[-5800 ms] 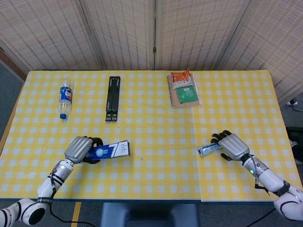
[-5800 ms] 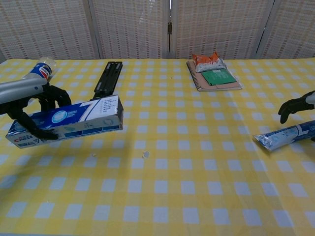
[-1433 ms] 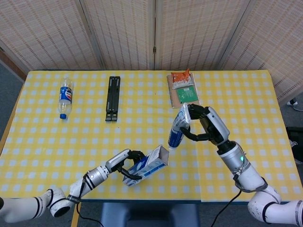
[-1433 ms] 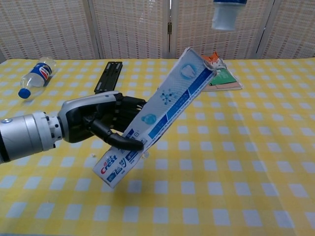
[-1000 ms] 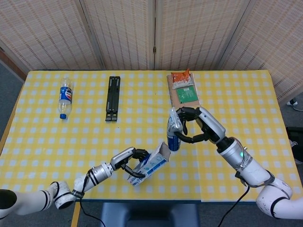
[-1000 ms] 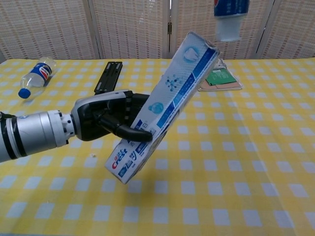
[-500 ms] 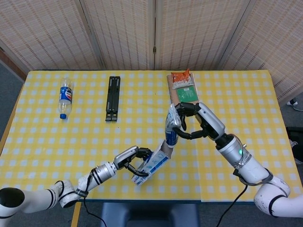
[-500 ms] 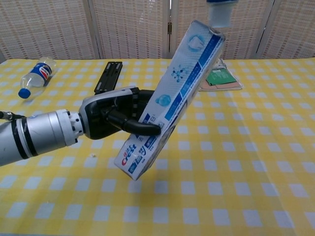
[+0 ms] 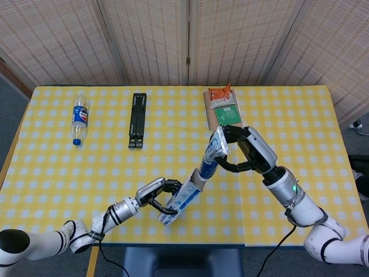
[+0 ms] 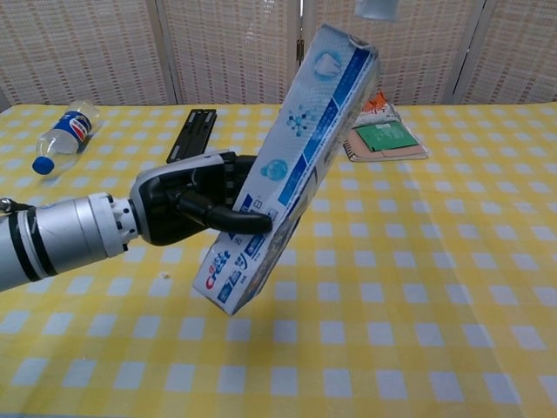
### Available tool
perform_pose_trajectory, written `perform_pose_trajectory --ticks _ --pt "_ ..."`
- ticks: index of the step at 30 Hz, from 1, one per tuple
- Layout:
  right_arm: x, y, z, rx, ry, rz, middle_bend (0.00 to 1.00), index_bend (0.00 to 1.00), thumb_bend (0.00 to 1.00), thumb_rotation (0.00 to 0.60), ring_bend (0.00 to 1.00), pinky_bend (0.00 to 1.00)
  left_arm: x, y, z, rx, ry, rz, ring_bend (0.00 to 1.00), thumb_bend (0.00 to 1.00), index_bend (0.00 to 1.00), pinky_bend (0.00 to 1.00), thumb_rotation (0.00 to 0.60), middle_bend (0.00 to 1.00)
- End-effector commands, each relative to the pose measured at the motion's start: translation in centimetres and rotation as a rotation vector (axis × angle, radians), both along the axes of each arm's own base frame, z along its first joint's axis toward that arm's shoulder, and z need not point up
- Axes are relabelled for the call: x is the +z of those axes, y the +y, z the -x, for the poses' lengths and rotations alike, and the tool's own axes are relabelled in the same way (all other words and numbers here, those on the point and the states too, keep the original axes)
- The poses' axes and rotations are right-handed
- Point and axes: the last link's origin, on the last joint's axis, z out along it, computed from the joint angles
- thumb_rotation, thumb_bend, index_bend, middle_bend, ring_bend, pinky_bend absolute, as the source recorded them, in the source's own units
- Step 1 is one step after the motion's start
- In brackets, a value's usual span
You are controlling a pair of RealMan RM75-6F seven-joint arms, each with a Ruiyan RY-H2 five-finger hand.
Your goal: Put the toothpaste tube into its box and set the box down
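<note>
My left hand (image 9: 151,194) (image 10: 183,211) grips the blue-and-white toothpaste box (image 9: 183,199) (image 10: 291,165) around its lower half. The box is held off the table and tilted steeply, its open end up and to the right. My right hand (image 9: 253,151) holds the toothpaste tube (image 9: 212,154) by its crimped upper end, cap pointing down at the box. In the chest view only the tube's white cap (image 10: 376,9) shows at the top edge, just above the box's mouth. I cannot tell whether the cap has entered the opening.
A plastic bottle (image 9: 79,118) (image 10: 59,138) lies at the far left. A black folding stand (image 9: 138,120) (image 10: 191,135) lies behind the left hand. A notebook (image 9: 226,118) (image 10: 387,139) with an orange snack packet (image 9: 219,96) sits at the back, behind the tube.
The left hand has lifted and steepened the box. The right hand has tilted the tube so it lines up with the box, bringing the cap close over the box's mouth.
</note>
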Motion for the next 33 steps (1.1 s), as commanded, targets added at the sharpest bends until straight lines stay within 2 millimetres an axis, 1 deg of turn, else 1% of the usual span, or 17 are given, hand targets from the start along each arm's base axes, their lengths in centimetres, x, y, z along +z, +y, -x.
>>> perform_pose_trajectory --ticks 1,6,9,12,14,16,18,26,33 --pt "-0.1 0.0 0.0 0.002 0.005 0.003 0.55 0.78 0.39 0.600 0.52 0.68 0.1 0.0 0.0 -0.001 0.001 0.000 0.56 0.47 0.52 0.59 0.600 0.60" --pt "-0.4 -0.1 -0.1 -0.002 0.010 0.007 0.54 0.77 0.39 0.600 0.52 0.68 0.3 0.1 0.1 0.003 -0.004 -0.003 0.56 0.47 0.52 0.59 0.600 0.60" --pt "-0.8 -0.3 -0.3 -0.002 0.009 0.004 0.52 0.74 0.39 0.600 0.50 0.67 0.6 0.2 0.2 0.008 -0.009 -0.008 0.56 0.47 0.52 0.59 0.600 0.60" --pt "-1.3 -0.4 -0.5 0.002 0.009 0.000 0.47 0.68 0.39 0.600 0.45 0.64 0.9 0.4 0.4 0.019 -0.019 -0.006 0.56 0.47 0.53 0.59 0.600 0.60" --pt "-1.5 -0.5 -0.7 0.009 0.009 -0.003 0.43 0.62 0.39 0.600 0.42 0.60 1.0 0.5 0.5 0.019 -0.020 -0.010 0.56 0.47 0.53 0.59 0.600 0.60" --pt "-1.7 -0.5 -0.8 0.016 0.012 -0.016 0.36 0.53 0.39 0.600 0.37 0.55 1.3 0.6 0.5 0.016 -0.020 -0.014 0.56 0.47 0.53 0.59 0.600 0.60" --pt "-1.9 -0.6 -0.8 0.017 0.016 -0.019 0.32 0.48 0.39 0.600 0.34 0.52 1.4 0.6 0.5 0.017 -0.020 -0.020 0.56 0.47 0.53 0.60 0.600 0.60" --pt "-2.2 -0.6 -1.0 0.011 0.020 -0.025 0.32 0.48 0.39 0.600 0.34 0.51 1.7 0.5 0.7 0.024 -0.028 -0.021 0.56 0.47 0.53 0.60 0.600 0.60" --pt "-2.4 -0.7 -1.1 -0.013 -0.026 -0.068 0.32 0.48 0.39 0.600 0.34 0.51 1.9 0.5 0.9 0.022 -0.030 -0.027 0.56 0.47 0.53 0.60 0.600 0.60"
